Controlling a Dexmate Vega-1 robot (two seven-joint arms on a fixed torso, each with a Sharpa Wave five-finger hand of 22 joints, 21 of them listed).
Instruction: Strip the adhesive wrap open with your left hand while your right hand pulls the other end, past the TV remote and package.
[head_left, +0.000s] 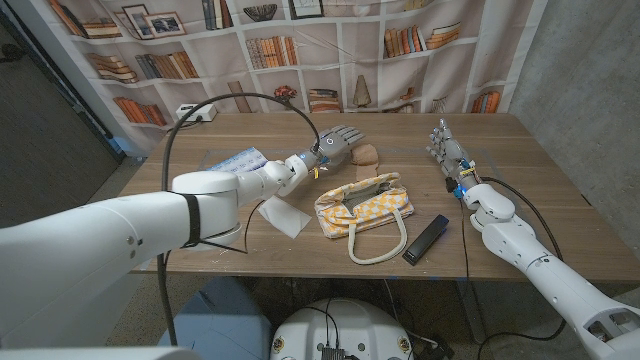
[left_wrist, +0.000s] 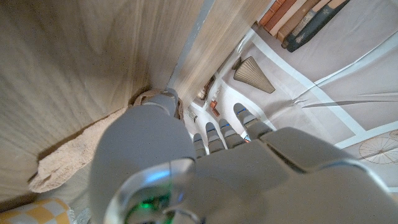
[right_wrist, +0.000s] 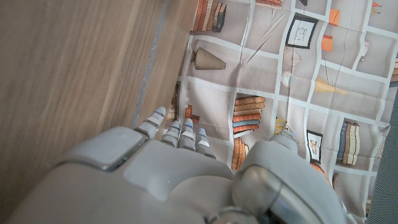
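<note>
The left hand (head_left: 337, 148) is seen over the middle of the wooden bench (head_left: 520, 170), fingers extended, nothing grasped. The tan adhesive wrap (head_left: 367, 153) lies just beside its fingertips; contact cannot be told. The right hand (head_left: 444, 146) is held over the bench's right side, fingers apart and upright, released. A black TV remote (head_left: 426, 239) lies near the front edge, beside a yellow checked bag (head_left: 364, 203). A blue-and-white package (head_left: 238, 160) sits behind the left forearm.

Matt wooden table (head_left: 520, 150), rough tan adhesive wrap (head_left: 367, 153), checked cloth bag (head_left: 370, 205), glossy black TV remote (head_left: 426, 240)
</note>
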